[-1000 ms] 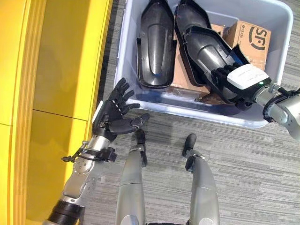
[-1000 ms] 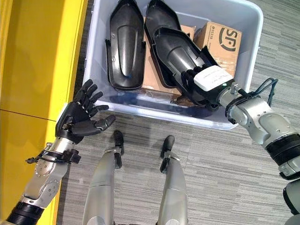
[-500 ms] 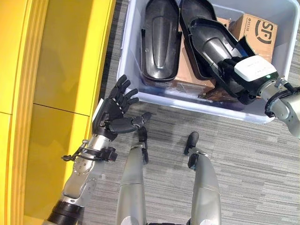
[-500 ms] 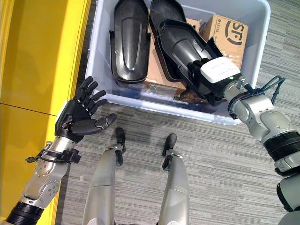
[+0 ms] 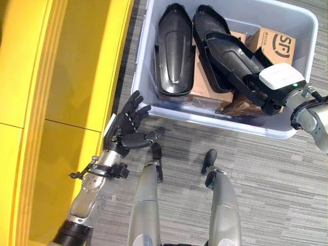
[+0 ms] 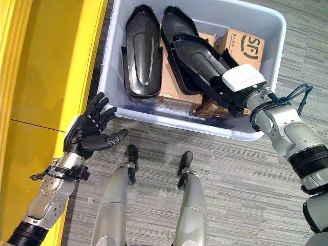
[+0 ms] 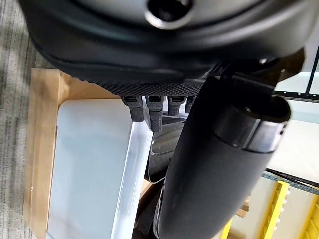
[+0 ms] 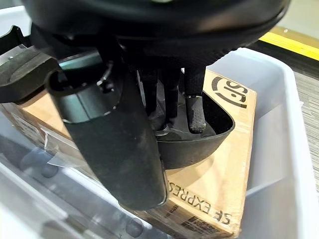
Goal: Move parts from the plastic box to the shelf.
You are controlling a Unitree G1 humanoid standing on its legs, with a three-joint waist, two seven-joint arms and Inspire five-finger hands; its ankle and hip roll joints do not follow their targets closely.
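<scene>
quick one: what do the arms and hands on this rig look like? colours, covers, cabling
Both arms are silver-grey metal with dark bands near the elbow. The left hand is dark, with a white cover on its back, segmented black fingers and thin black wires at its wrist. The right hand is dark too, with a white cover bearing a small green light on its back.

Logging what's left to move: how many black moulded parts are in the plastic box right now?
3. One black part lies at the plastic box's left side, untouched. The second part lies beside it, and a third lies partly over that one, with the right hand gripping its near end. More may be hidden beneath.
</scene>
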